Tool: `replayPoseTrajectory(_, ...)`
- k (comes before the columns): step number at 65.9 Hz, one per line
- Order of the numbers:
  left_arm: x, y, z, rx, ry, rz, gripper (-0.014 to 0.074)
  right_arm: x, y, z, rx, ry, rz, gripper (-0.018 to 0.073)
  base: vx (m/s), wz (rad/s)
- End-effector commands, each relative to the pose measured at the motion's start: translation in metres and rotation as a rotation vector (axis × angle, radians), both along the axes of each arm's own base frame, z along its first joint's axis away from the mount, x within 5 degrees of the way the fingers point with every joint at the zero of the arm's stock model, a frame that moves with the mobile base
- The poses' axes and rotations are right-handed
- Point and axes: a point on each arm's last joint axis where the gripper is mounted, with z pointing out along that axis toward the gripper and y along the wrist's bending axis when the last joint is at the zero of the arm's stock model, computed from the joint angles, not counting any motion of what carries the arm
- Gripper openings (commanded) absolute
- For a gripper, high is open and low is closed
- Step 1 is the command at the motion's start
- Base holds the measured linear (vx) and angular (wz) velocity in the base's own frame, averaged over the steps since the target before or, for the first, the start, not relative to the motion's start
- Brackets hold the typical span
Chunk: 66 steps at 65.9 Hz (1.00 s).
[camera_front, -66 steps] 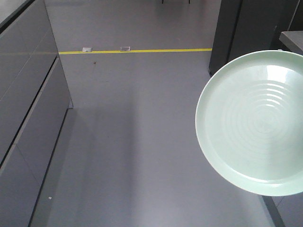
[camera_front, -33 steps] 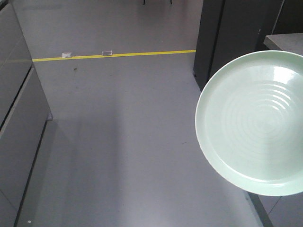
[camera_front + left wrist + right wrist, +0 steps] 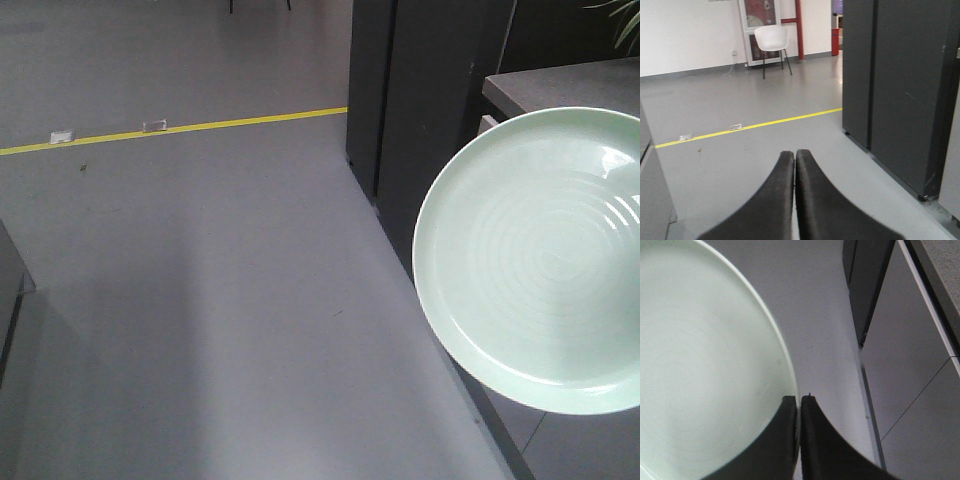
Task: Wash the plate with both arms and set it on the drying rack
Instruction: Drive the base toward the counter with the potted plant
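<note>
The pale mint-green plate [image 3: 535, 260] with faint concentric rings hangs in the air at the right of the front view, above the grey floor. In the right wrist view it [image 3: 705, 365] fills the left side, and my right gripper [image 3: 800, 399] is shut on its rim, one finger on each face. My left gripper [image 3: 795, 153] is shut and empty, pointing over the floor towards a yellow line. The drying rack is out of view. Neither arm shows in the front view.
Tall dark cabinets [image 3: 420, 120] stand at the right, with a dark counter top [image 3: 560, 85] behind the plate. A yellow floor line [image 3: 180, 127] runs across the far floor. A white chair [image 3: 771, 40] stands by the far wall. A grey cabinet corner [image 3: 8, 290] is at the left.
The whole view has swung right: the grey cabinets on the left have slid out, the dark cabinets and counter have come in. The plate stays at the same place in the front view.
</note>
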Motion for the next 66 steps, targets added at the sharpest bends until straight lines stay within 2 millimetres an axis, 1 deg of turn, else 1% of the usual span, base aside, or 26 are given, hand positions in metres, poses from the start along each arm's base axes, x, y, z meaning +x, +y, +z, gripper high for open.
replayPoseTrajectory(1, 0.0013, -0.0002, -0.0019, -0.013, -0.046, -0.005, -0.0006, 0.0006, -0.0005, 0.0125, 0.018, -0.092, -0.016, -0.0003, 0.14, -0.28)
replayPoseTrajectory(39, 0.0013, -0.0002, -0.0019, -0.013, -0.046, -0.005, -0.0006, 0.0006, -0.0005, 0.0125, 0.018, -0.092, -0.016, -0.0003, 0.12, -0.26)
replayPoseTrajectory(66, 0.0013, -0.0002, -0.0019, -0.013, -0.046, -0.005, -0.0006, 0.0006, -0.0005, 0.0125, 0.018, -0.092, -0.016, -0.0003, 0.09, -0.18)
